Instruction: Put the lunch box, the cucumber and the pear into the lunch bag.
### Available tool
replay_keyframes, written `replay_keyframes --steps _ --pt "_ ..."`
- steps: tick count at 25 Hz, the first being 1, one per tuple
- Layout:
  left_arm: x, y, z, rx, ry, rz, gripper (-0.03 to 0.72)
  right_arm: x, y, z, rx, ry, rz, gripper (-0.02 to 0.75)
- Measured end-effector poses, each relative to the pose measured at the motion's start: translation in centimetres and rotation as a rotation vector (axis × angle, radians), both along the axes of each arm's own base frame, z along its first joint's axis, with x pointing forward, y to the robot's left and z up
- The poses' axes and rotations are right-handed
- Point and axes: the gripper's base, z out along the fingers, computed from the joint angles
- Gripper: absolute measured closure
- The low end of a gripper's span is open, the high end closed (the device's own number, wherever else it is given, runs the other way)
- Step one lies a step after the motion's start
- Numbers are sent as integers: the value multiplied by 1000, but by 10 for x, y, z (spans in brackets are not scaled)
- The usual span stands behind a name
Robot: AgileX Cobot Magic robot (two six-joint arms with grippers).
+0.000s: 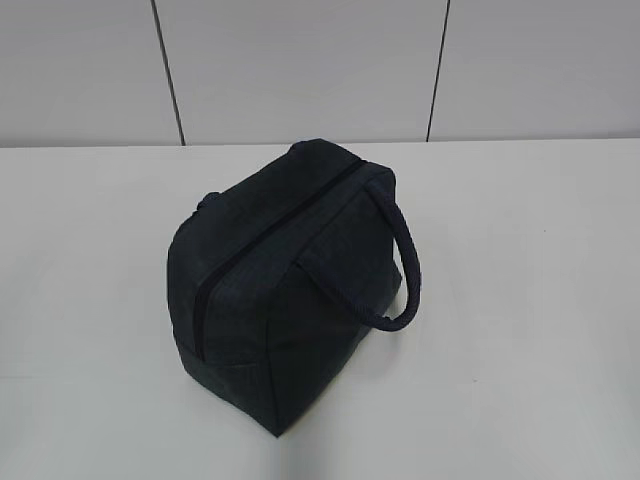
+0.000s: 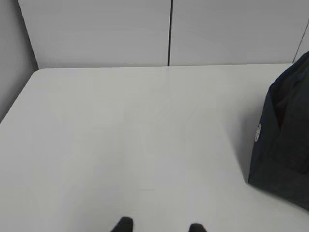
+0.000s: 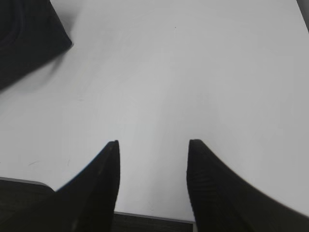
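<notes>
**Navy bag alone on the white table, both grippers empty**

On the near edge of the white table (image 1: 520, 380) we see our two grippers low in their wrist views. Our right gripper (image 3: 153, 145) shows two dark fingers (image 3: 104, 183) spread apart above bare tabletop, nothing between them. Our left gripper (image 2: 161, 226) shows only two dark fingertips at the bottom of its view, also apart and holding nothing.

Farther in, the lunch bag (image 1: 280, 290) sits upright near the middle of the table, well apart from both grippers. We see its zipper (image 1: 270, 240) running closed along the top, and that line gives the long axis: it slants from the near left toward the far right in the exterior view. One bottom corner points at us. A thick rope-like handle (image 1: 405, 265) loops out on the bag's right side. From the left wrist view the bag stands at the right edge; from the right wrist view a dark corner of it fills the upper left.

Beyond the table rises a pale panelled wall (image 1: 300, 60) with dark vertical seams.
</notes>
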Motion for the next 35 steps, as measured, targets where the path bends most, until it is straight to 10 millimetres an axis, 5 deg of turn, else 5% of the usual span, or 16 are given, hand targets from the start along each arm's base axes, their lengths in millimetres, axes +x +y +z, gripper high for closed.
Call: replay_keyframes --steps 35 --pt "0 0 0 -1 0 -1 468 0 0 0 0 -2 0 381"
